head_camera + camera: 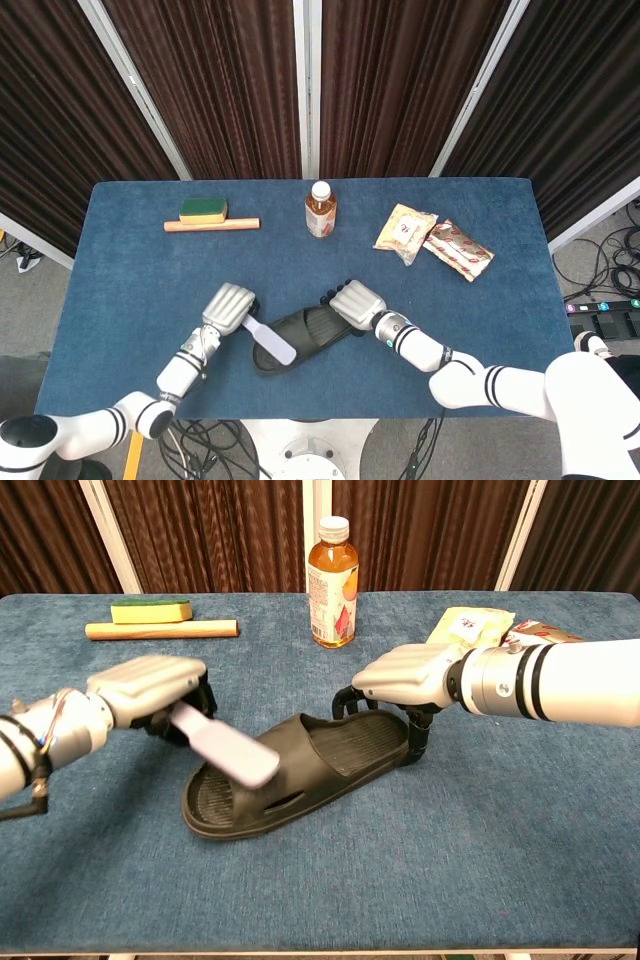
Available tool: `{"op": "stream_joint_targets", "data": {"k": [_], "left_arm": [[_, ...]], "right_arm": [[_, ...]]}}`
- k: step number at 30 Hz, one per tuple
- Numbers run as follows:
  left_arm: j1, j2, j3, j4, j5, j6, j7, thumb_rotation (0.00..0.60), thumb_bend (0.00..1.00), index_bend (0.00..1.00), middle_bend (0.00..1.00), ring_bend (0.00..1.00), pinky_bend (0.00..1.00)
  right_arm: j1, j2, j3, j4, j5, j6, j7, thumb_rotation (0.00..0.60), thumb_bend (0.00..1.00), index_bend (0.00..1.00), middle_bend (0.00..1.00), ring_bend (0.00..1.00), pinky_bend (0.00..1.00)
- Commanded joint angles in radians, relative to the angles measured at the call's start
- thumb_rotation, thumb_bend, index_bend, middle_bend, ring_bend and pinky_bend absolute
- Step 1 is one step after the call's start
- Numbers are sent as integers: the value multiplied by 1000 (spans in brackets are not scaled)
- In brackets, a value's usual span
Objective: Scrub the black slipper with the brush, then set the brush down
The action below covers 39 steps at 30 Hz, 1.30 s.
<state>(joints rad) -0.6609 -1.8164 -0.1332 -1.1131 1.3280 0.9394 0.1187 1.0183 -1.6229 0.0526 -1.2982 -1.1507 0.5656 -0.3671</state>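
Scrubbing now: your left hand grips the brush over the slipper at center frame, right hand clasping its heel; next, stroke again.

Black slipper: moulded rubber, sole down on the desk, lying diagonally, toe end towards me (ribbed footbed visible). Brush: white, flat-backed, handle in my left hand, head tilted down over the slipper's toe strap.
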Motion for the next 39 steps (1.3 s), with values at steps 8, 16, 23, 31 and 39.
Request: {"op": "stream_joint_targets", "data": {"k": [8, 16, 23, 31, 39], "left_arm": [[5, 29, -77, -94, -90, 30, 33, 600, 696, 1000, 1000, 1000, 1000], [57, 76, 68, -162, 76, 115, 37, 600, 696, 1000, 1000, 1000, 1000], [30, 1, 42, -64, 36, 66, 70, 600, 696, 1000, 1000, 1000, 1000], [-37, -67, -79, 31, -63, 27, 109, 600, 695, 1000, 1000, 1000, 1000], [5, 5, -97, -69, -47, 121, 43, 600, 690, 1000, 1000, 1000, 1000]], "right_arm": [[9, -7, -3, 8, 10, -1, -2, 600, 293, 536, 433, 289, 291], [13, -6, -9, 5, 15, 1, -5, 600, 293, 537, 433, 289, 291], [13, -2, -18, -4, 23, 7, -17, 600, 293, 536, 435, 295, 291], [19, -9, -21, -2, 36, 8, -30, 600, 292, 537, 435, 295, 291], [19, 6, -18, -24, 50, 19, -34, 600, 108, 99, 175, 80, 122]]}}
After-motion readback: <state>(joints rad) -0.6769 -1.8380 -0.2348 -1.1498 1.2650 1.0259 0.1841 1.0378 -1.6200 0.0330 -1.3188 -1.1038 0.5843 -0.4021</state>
